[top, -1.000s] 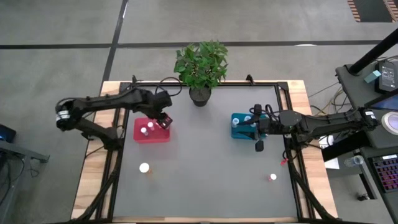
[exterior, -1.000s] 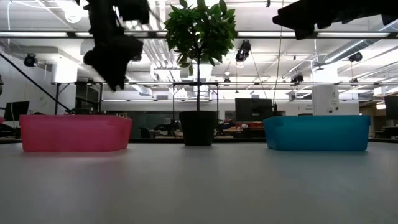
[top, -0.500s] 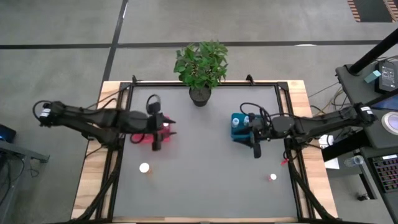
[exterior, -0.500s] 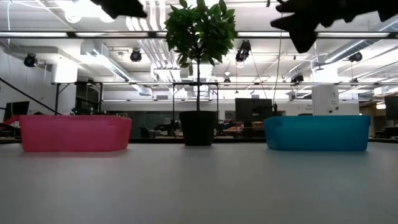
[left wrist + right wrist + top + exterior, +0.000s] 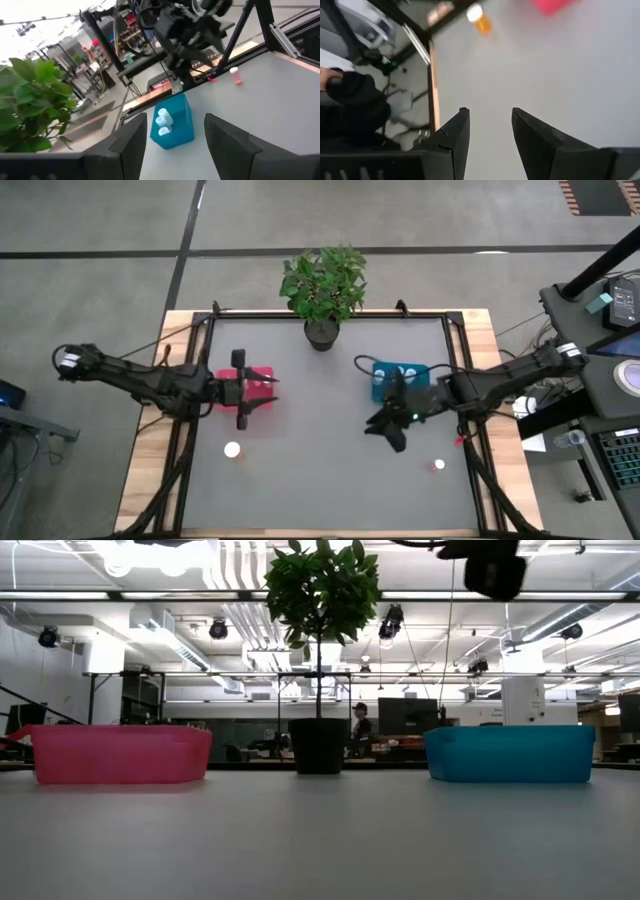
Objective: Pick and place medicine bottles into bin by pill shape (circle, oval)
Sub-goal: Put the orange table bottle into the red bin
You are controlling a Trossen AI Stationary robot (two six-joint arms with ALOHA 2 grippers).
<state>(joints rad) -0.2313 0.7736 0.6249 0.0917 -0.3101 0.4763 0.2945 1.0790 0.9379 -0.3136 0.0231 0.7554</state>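
The red bin (image 5: 259, 380) stands at mid-left, and the teal-blue bin (image 5: 397, 377) at mid-right holds white-capped bottles (image 5: 162, 120). One orange bottle with a white cap (image 5: 232, 450) lies on the table near the front left. It also shows in the right wrist view (image 5: 480, 19). Another small bottle (image 5: 438, 466) lies near the front right. My left gripper (image 5: 244, 402) is open and empty, above the red bin. My right gripper (image 5: 386, 432) is open and empty, above the table in front of the teal-blue bin.
A black pot with a green plant (image 5: 321, 332) stands at the middle of the table's far edge. Black frame rails (image 5: 186, 450) run along the table's left and right sides. Grey table surface lies between the two bins and in front of them.
My left gripper has risen over the red bin and turned. My right gripper has left the teal-blue bin's near side, gone toward the near edge and the table's middle, and turned about.
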